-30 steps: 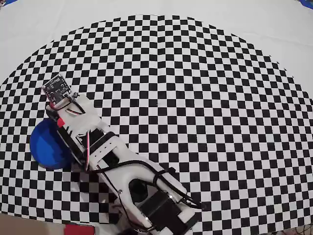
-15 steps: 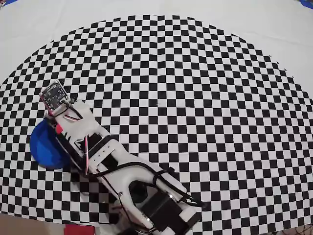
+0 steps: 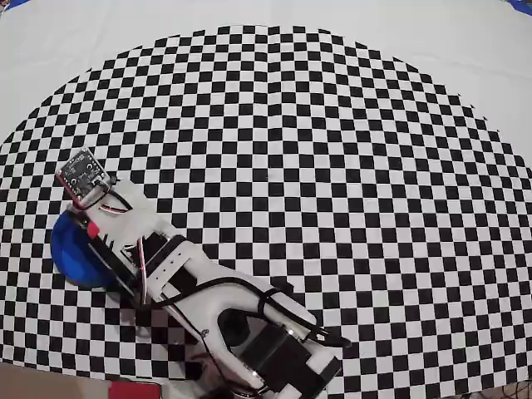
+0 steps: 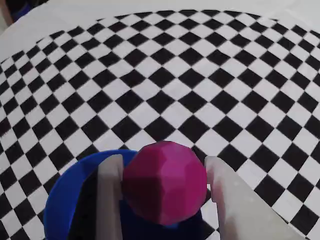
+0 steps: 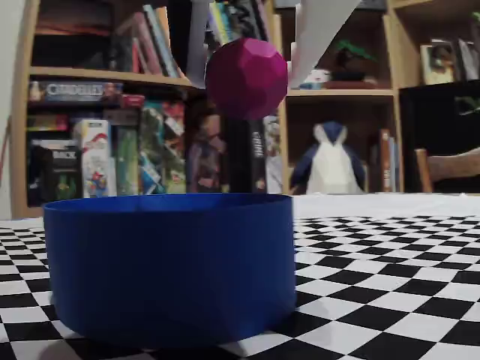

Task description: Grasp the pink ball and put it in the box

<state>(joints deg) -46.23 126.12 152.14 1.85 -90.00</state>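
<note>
Clamping the pink ball (image 4: 165, 182) in the gripper (image 4: 162, 165), with one pale finger (image 4: 110, 200) pressing on each side, jaws closed onto it and not around empty air. Carrying it aloft rather than resting it on anything: in the fixed view, hanging the faceted magenta sphere (image 5: 246, 77) well clear of the blue round tub (image 5: 169, 262), above the rim, toward the right part of the opening. Judging this as the hold-over-the-target step, with release not yet done.

Showing, in the wrist view, the tub (image 4: 65, 200) directly beneath and to the left of the ball, the blue wall curving behind the left finger. Probably needing a little more reach toward the tub's middle, or at least a gentle opening, to avoid bouncing the ball off the rim.

Stretching the white arm (image 3: 208, 291) diagonally across the checkered mat (image 3: 332, 166) in the overhead view, covering most of the tub (image 3: 71, 249) and hiding the ball almost entirely there; poking a small circuit board (image 3: 81, 172) out past the wrist.

Lying flat and bare farther out in the wrist view, black and white squares (image 4: 200, 75) running to the cloth edge.

Standing farthest back in the fixed view, bookshelves (image 5: 97, 75) and a penguin plush (image 5: 328, 161), playing no part.
</note>
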